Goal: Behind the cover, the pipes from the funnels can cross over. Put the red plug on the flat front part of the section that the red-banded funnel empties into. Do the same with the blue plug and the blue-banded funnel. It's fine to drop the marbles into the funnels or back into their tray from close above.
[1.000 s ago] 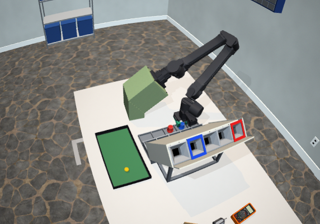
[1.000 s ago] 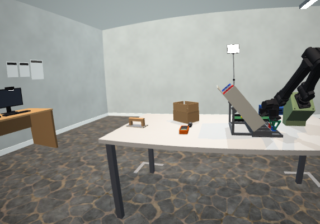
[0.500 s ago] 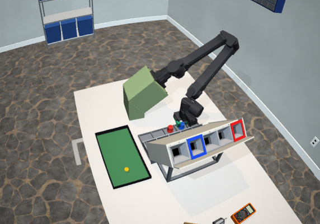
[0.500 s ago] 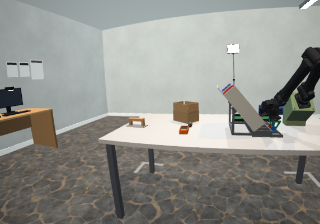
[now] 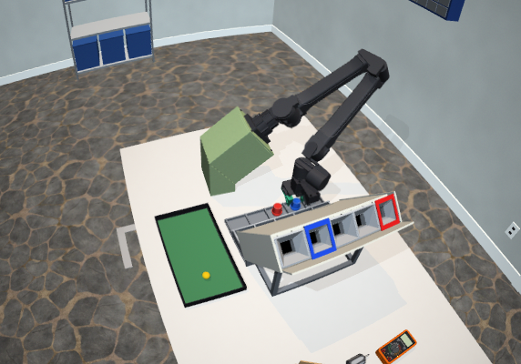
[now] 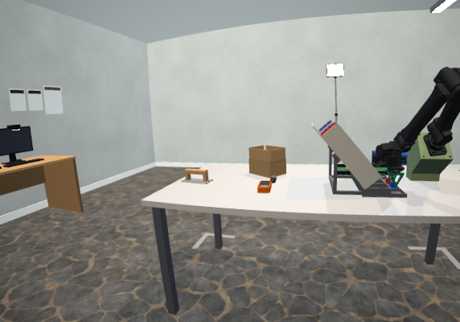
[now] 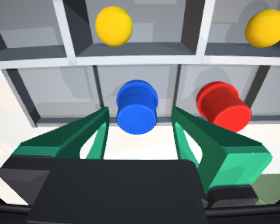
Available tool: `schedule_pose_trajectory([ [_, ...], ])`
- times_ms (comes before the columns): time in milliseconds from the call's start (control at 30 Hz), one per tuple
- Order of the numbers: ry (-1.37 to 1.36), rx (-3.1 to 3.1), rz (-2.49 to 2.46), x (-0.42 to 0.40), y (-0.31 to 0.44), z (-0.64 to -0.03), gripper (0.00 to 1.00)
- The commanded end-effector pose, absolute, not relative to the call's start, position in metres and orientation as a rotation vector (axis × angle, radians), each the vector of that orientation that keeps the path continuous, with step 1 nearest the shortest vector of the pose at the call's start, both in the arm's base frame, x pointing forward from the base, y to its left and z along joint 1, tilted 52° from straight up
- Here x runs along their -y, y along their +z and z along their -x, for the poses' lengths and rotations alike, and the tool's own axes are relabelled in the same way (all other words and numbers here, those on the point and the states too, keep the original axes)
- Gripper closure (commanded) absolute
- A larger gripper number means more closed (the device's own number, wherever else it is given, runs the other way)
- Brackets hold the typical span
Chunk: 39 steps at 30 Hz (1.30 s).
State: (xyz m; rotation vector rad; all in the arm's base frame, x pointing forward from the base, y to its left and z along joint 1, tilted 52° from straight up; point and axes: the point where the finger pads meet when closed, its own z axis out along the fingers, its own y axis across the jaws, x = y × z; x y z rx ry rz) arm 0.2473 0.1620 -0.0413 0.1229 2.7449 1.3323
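Note:
My gripper (image 5: 294, 198) (image 6: 395, 180) (image 7: 140, 112) is open, its green fingertips on either side of the blue plug with gaps at both sides. The blue plug (image 5: 296, 205) (image 6: 393, 185) (image 7: 137, 117) stands on the flat front part of the section second from the left in the wrist view. The red plug (image 5: 277, 209) (image 7: 227, 110) stands in the neighbouring section to its right. Yellow marbles (image 7: 114, 26) (image 7: 266, 28) lie behind both plugs, one in each section. The blue-banded funnel (image 5: 309, 243) is second from the left in the top view; the red-banded funnel (image 5: 381, 217) is at the far right. The cover hides the pipes.
A green marble tray (image 5: 196, 246) with one yellow marble (image 5: 206, 275) lies beside the funnel rack. The sloping cover (image 6: 354, 157) rises close to the gripper. The green arm base (image 5: 237, 155) stands behind. A multimeter (image 5: 396, 347) (image 6: 264, 187) and a cardboard box (image 6: 267, 165) are farther off.

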Motion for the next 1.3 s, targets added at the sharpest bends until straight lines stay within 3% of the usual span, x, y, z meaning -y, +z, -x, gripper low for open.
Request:
schedule_pose_trajectory([
  [0,1.324,-2.720,-0.115,-0.155,-0.034,-0.251,0.41],
  [1267,1.320,-2.710,-0.107,-0.137,-0.018,-0.254,0.41],
])
